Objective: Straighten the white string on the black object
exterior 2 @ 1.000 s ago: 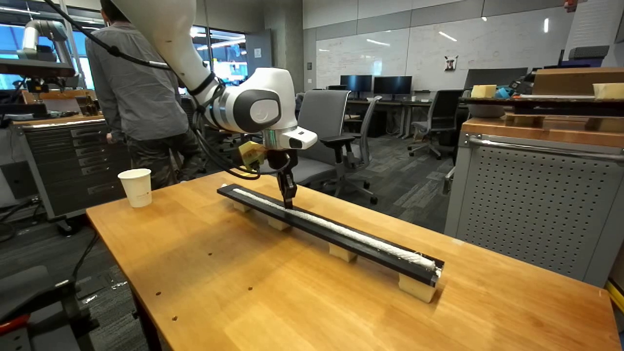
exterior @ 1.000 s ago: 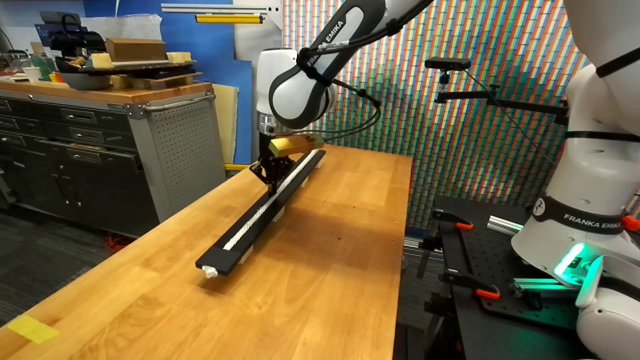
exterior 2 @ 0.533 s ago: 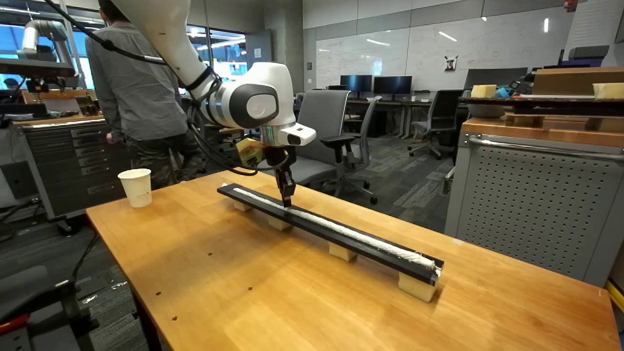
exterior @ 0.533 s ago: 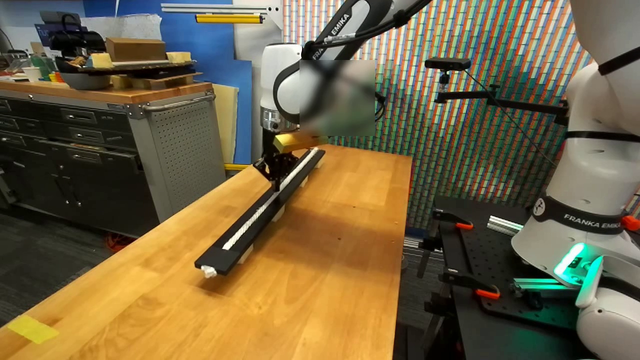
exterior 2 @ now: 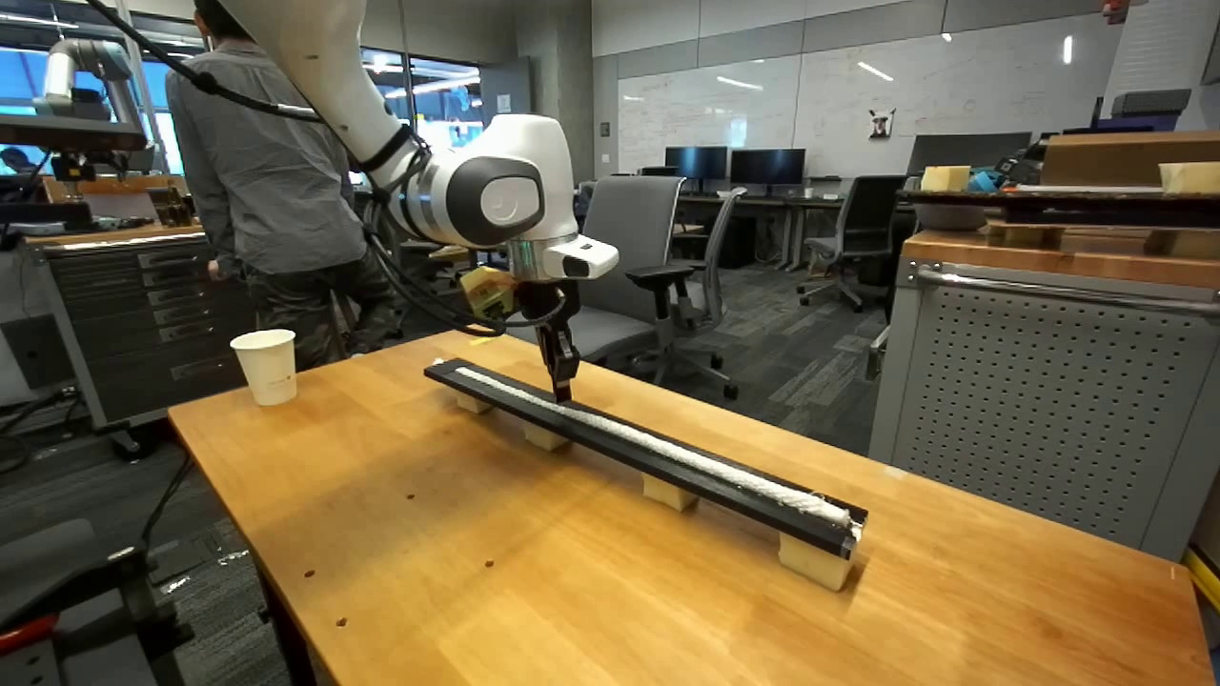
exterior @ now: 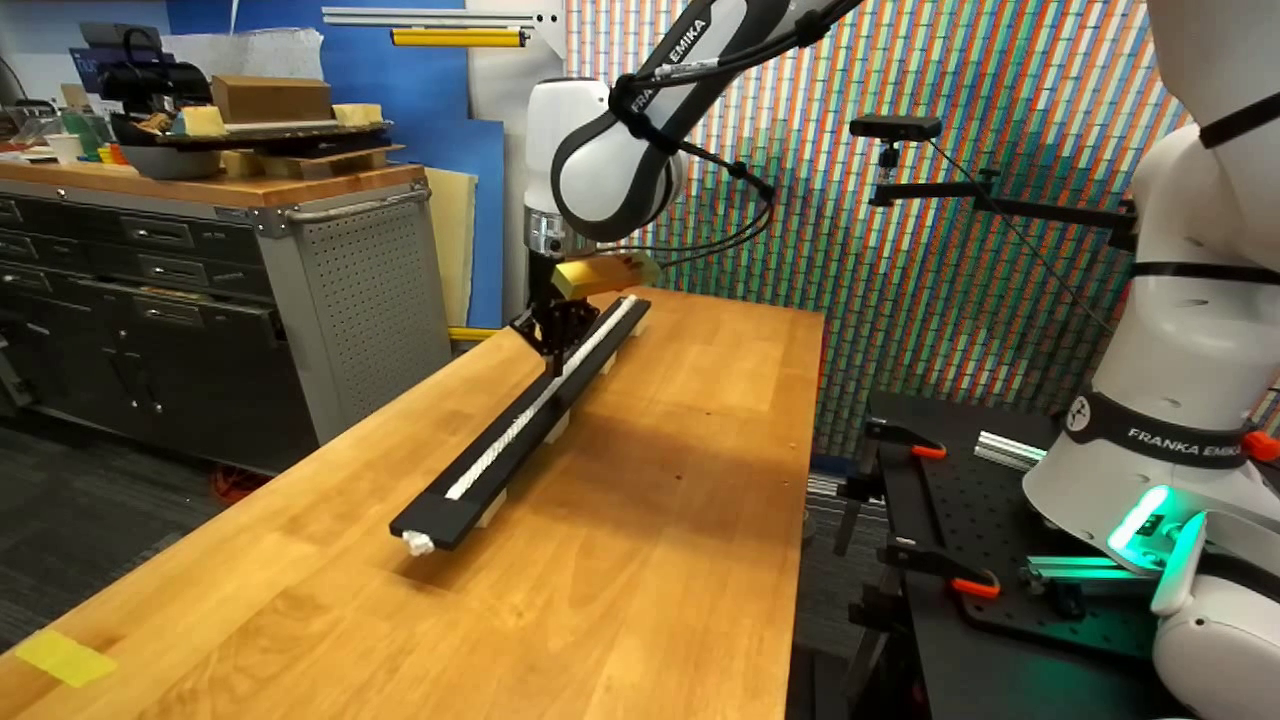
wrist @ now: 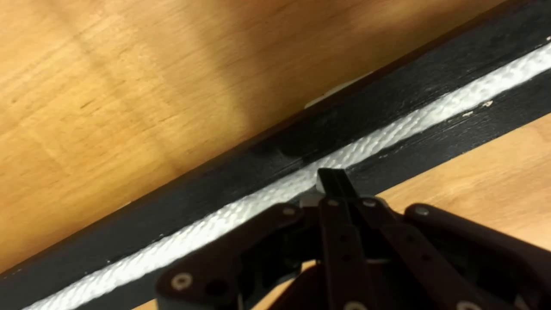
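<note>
- Your claw [wrist: 330, 174] has shifted a little over the last second — its tips sit slightly higher in both exterior views, while string [wrist: 232, 214] and bar [wrist: 241, 181] look about where they were.
- You have the jaws closed, finger against finger, with nothing to be seen between them.
- Seen from the wrist, the tips overlap the string's edge near the middle of your view; whether they touch it, you cannot tell.
- Your string lies lengthwise along the top of the bar, close to straight, with black showing on both sides of it.
- At the near end in an exterior view, the string stops short of the bar's end, and a white tuft [exterior: 418, 543] pokes out just past that end — you cannot tell whether the two join.
- Blocks [exterior 2: 815, 562] hold the bar up off the table [exterior 2: 572, 591].
- You can see a cup [exterior 2: 267, 370] standing upright near a corner of the table, well apart from the bar.
- Beyond the table a person [exterior 2: 272, 171] in a grey shirt stands with back turned.
</note>
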